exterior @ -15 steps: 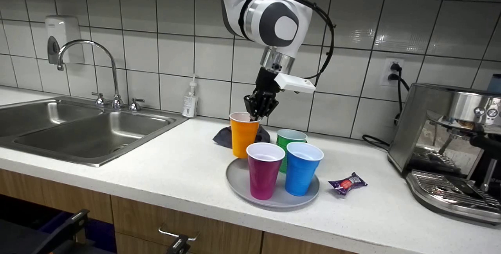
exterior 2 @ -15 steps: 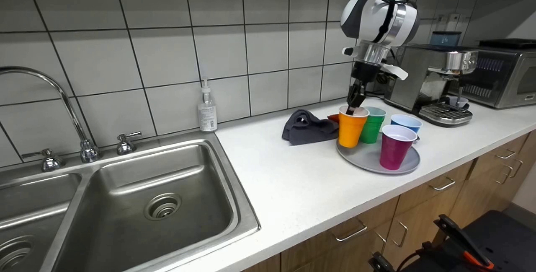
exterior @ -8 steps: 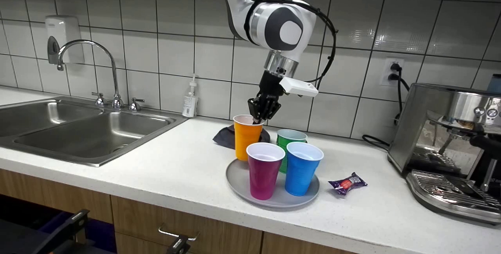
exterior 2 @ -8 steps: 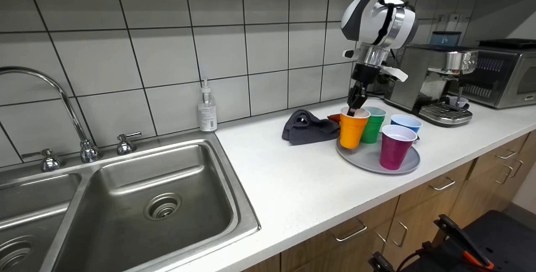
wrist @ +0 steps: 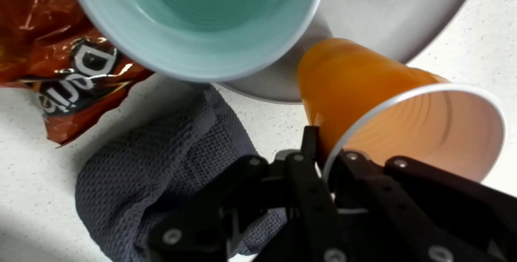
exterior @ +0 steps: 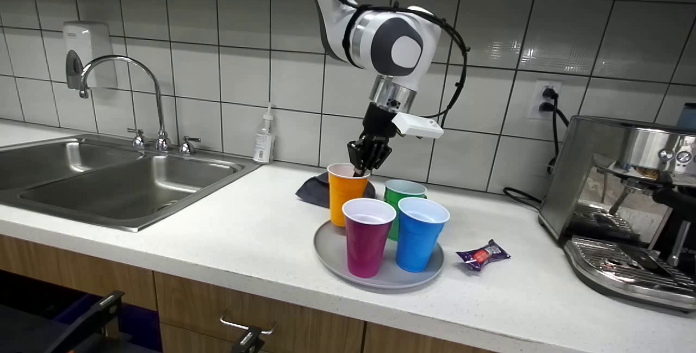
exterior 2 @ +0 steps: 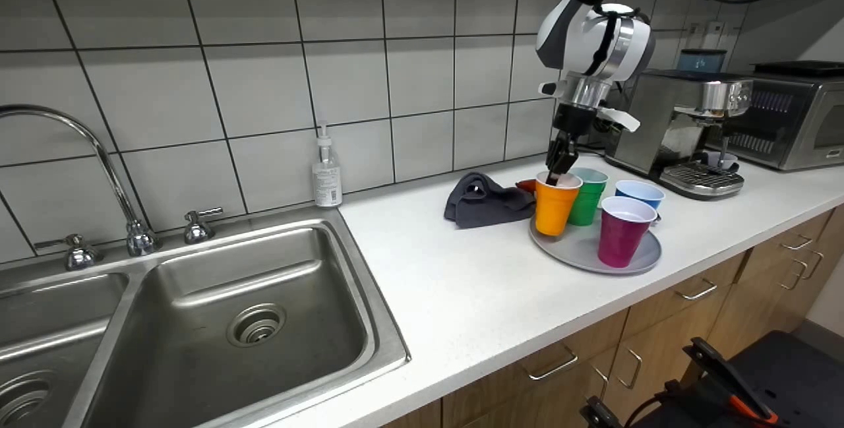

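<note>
"Orange cup (exterior: 345, 203): is that what you have there?"

"Yes. Your gripper (wrist: 326, 155) is clamped on its rim, one jaw inside the cup and one jaw outside."

"And where are you holding it?"

"Over the edge of the plate (exterior: 329, 249) (you can't tell from these views if the bottom touches it)."

"What do you have on the plate?"

"You have a green cup (exterior 2: 587, 202), a blue cup (exterior: 418, 241) and a purple cup (exterior: 367, 247) standing there."

"And close to the plate?"

"Your wrist view shows you a dark gray cloth (wrist: 149, 173) near the plate, and a shiny red chip bag (wrist: 76, 64) near it too. Look just beside the plate in an exterior view, and you see a sweet (exterior: 484, 255) in a purple wrapper on the white counter (exterior: 234, 222)."
</note>
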`<state>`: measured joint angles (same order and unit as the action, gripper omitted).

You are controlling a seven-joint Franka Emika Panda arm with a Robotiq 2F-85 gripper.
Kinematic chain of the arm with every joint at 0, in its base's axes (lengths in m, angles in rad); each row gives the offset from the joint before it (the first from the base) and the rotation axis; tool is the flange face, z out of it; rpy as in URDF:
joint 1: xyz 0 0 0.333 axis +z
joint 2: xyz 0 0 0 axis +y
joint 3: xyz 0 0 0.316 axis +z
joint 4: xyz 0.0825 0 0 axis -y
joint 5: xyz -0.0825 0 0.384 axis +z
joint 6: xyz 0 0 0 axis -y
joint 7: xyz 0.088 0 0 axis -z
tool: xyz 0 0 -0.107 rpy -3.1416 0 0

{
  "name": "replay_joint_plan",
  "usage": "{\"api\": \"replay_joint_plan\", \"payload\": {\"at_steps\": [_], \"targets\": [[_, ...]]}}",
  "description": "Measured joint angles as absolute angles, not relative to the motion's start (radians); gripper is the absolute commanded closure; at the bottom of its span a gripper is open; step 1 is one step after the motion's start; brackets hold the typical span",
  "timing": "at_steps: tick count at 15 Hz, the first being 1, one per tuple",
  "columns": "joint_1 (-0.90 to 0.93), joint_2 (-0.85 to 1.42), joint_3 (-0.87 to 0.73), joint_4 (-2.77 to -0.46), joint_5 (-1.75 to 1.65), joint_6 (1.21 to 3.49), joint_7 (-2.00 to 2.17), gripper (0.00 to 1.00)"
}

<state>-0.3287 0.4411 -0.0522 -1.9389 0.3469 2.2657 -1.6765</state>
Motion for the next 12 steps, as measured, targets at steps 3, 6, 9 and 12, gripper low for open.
{"api": "replay_joint_plan", "payload": {"at_steps": [3,6,9,12], "targets": [[-0.33,0.452,-0.052,-1.933,0.346,2.268,-1.701,0.99],[-0.335,0.457,-0.052,-1.932,0.342,2.271,-1.731,0.99],[-0.34,0.462,-0.052,-1.931,0.334,2.276,-1.756,0.99],[-0.343,0.464,-0.052,-1.931,0.321,2.282,-1.774,0.99]]}}
